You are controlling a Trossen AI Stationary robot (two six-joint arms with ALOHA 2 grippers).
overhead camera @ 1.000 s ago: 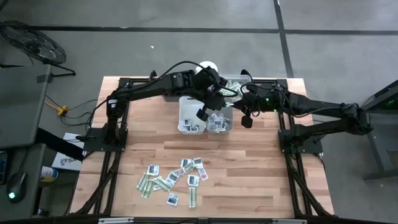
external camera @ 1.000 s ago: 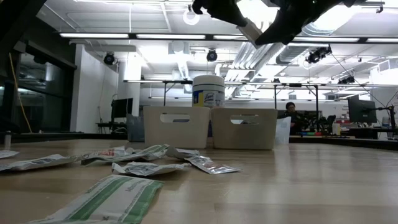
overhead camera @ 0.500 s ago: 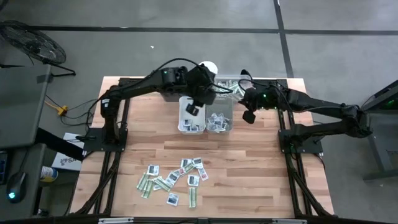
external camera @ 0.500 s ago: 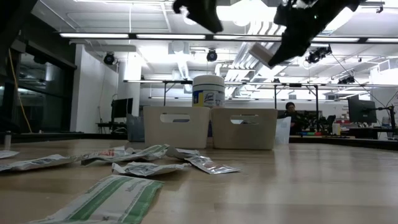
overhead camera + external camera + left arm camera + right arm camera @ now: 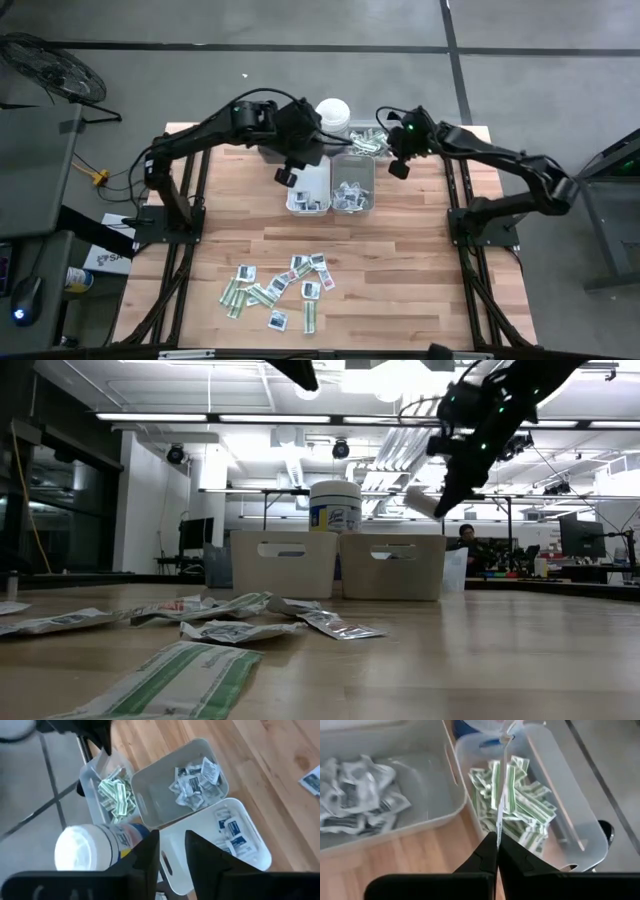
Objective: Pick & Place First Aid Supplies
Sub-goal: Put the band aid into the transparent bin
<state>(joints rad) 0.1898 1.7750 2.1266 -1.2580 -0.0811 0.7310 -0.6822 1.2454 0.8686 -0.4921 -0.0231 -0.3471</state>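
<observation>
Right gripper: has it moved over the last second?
Yes. The right gripper has shifted from beside the grey tray toward the clear tray at the table's far edge.

The bench (image 5: 400, 260) is pale striped wood. A clear tray (image 5: 560, 795) holds green-and-white striped strips (image 5: 520, 805); a grey tray (image 5: 150, 790) holds white sachets with black marks (image 5: 195, 780); a white tray (image 5: 250, 845) holds white sachets with blue marks (image 5: 232, 827). The canister (image 5: 85, 852) is white with a blue-and-yellow label.
</observation>
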